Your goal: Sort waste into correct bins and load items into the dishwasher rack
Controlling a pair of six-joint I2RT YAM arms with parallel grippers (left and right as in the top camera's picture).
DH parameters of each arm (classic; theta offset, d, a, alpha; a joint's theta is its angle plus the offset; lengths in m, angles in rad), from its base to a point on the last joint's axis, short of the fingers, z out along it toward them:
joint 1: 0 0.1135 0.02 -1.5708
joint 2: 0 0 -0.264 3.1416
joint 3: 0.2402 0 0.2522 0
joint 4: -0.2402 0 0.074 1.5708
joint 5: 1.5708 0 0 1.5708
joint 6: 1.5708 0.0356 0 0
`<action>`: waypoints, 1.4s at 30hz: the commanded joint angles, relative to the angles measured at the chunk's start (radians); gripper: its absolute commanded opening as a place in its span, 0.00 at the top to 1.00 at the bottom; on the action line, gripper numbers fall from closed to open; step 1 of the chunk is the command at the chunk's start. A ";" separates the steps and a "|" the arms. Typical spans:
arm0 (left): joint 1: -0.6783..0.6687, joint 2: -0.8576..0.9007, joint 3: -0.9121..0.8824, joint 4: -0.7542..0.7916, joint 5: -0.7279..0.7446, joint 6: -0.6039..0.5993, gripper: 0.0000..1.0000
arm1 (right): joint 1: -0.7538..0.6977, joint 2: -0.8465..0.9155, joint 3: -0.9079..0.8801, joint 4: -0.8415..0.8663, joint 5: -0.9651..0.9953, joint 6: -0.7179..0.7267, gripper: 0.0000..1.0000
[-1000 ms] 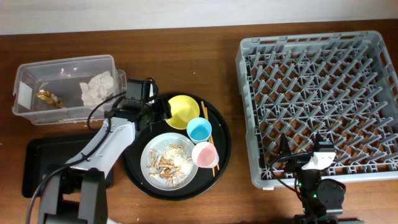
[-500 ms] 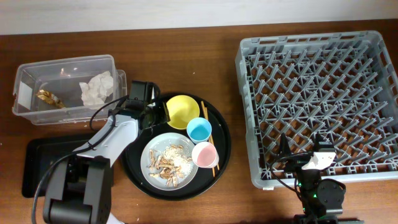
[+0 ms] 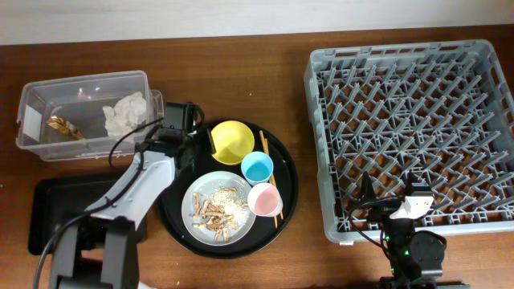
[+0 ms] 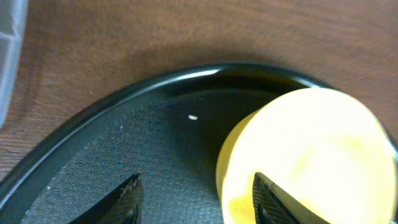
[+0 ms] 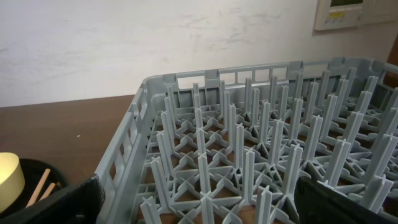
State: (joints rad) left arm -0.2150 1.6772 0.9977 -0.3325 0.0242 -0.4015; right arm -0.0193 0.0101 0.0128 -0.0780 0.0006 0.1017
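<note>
Back-left of the desk: the clear tub point(image 3: 84, 96) is holding the napkin point(image 3: 124, 113) and the wrapper point(image 3: 60, 125). Front-left corner: the shallow black tray point(image 3: 48, 217) is lying partly under the left arm.

The left gripper point(image 4: 198, 190) is reaching over the back-left edge of the round tray point(image 3: 285, 218). Its jaws are standing apart, one finger point(image 4: 127, 198) over the tray floor and the other point(image 4: 267, 200) inside the rim of the yellow bowl point(image 3: 231, 142). The bowl's wall is sitting between them with a gap on the outer side, so nothing is being pinched.

The bowl is sitting upright at the back of the round tray. It is looking light, stiff and glossy, so probably slippery. Best hold: pinch the rim wall, one finger inside and one outside, on the side away from the cups.

Front of the round tray: the plate point(image 3: 193, 201) is carrying the food scraps point(image 3: 215, 210), which are loose and crumbly, so tipping is looking better than picking. Right of these, the blue cup point(image 3: 257, 168) and pink cup point(image 3: 263, 198) are standing upright, and the chopsticks point(image 3: 271, 183) are lying beside them, thin and likely to roll.

Right half of the desk: the rack point(image 3: 401, 120) is sitting with no dishes in it. The right gripper point(image 5: 199, 199) is hovering at the rack's front edge, spread wide, holding nothing.
</note>
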 commanded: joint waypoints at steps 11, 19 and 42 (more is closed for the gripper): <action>0.111 -0.643 0.006 -0.182 -0.227 0.003 0.13 | -0.007 -0.006 -0.007 -0.004 0.008 0.004 0.01; 0.255 -0.660 0.006 -0.298 -0.272 0.001 0.01 | -0.007 -0.006 -0.007 0.018 -0.048 0.048 0.01; 0.255 -0.660 0.006 -0.298 -0.272 0.002 0.01 | 0.343 0.925 1.154 -0.866 -0.295 0.207 0.01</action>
State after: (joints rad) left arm 0.0360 1.0210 0.9997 -0.6323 -0.2375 -0.4049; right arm 0.1287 0.8478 1.0958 -0.9127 -0.5663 0.3416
